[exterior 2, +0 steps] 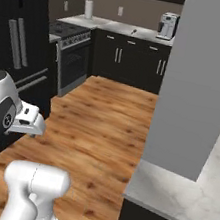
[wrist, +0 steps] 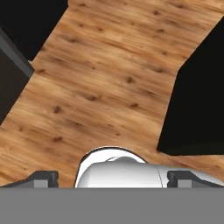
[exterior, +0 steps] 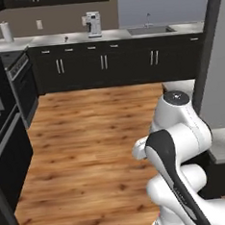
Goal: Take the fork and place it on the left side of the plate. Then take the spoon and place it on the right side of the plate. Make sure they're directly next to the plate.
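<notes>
- Two dark fingertips [wrist: 41, 178] of the claw [wrist: 112, 179] stand far apart at the bottom of the hand view, so it is wide open with nothing between them, looking down on wooden floor [wrist: 109, 83]
- Fork, spoon and plate: I cannot say where they lie; likely on the pale marbled counter [exterior 2: 189, 196] beside the grey pillar [exterior 2: 198, 81]
- Handling (a judgement): thin stiff metal cutlery is light and slippery, lying flat; pinch across the handle's middle
- Surroundings: black glossy cabinets [exterior: 105, 62], a stove [exterior 2: 70, 55], a coffee machine [exterior: 93, 23] on the far counter
</notes>
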Controlling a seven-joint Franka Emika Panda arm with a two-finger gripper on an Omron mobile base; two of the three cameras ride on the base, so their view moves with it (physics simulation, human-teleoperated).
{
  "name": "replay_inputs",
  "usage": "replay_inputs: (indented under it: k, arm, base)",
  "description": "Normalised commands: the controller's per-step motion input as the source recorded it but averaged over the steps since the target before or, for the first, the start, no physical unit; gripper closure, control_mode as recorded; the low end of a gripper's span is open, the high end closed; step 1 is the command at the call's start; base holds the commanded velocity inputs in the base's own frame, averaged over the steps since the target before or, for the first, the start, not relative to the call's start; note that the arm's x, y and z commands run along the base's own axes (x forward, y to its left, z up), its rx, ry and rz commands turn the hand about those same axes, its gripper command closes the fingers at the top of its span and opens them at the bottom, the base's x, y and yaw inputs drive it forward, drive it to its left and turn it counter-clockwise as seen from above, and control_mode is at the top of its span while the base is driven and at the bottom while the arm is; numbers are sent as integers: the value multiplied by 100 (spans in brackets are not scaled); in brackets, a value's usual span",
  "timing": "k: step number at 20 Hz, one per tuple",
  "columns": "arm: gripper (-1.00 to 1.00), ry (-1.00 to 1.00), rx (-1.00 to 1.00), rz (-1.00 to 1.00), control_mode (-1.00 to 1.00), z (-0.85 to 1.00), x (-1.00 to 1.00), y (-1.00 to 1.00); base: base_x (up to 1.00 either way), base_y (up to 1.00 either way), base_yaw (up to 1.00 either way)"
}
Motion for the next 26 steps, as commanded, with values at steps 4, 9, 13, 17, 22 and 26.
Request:
replay_inputs:
  k: [4, 9, 13, 17, 22, 26]
  arm:
    - [-100, 0, 0, 0, 100, 0, 0, 0]
    - [-100, 0, 0, 0, 100, 0, 0, 0]
    - [-100, 0, 0, 0, 100, 0, 0, 0]
    - [-100, 0, 0, 0, 100, 0, 0, 0]
    - [-100, 0, 0, 0, 100, 0, 0, 0]
    - [-100, 0, 0, 0, 100, 0, 0, 0]
  base:
    - [100, 23, 0]
    - [100, 9, -1]
    - [100, 12, -18]
    - [100, 42, -34]
    - [100, 60, -38]
    - [100, 62, -22]
